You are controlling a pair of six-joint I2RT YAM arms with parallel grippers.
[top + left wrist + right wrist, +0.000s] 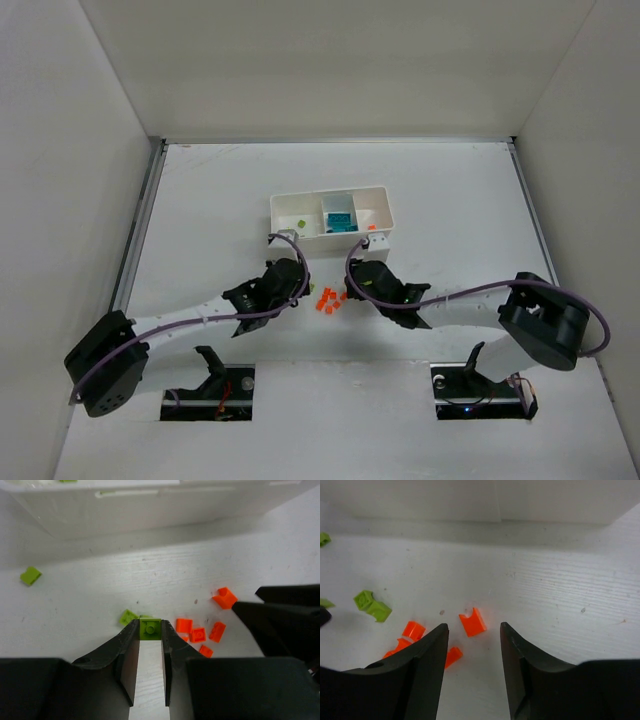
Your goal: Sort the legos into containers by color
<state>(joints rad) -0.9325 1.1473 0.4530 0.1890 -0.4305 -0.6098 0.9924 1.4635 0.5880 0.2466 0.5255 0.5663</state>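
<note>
The white three-compartment tray [284, 207] stands mid-table; its left compartment holds a lime brick [299, 222] and its middle one teal bricks [340, 220]. My left gripper [297, 285] [150, 631] is low over the table and shut on a lime green brick [150, 629]. My right gripper [352, 283] [473, 628] is open, with an orange brick [472, 622] on the table just beyond its fingertips. A cluster of orange bricks [328, 300] [198, 635] lies between the two grippers.
Loose lime bricks lie on the table [31, 575] [128, 616] [364, 600]. More orange bricks lie left of my right gripper [413, 630]. The tray's front wall [150, 510] [495, 500] is close ahead of both grippers. My right gripper's fingers [280, 615] reach in beside the orange cluster.
</note>
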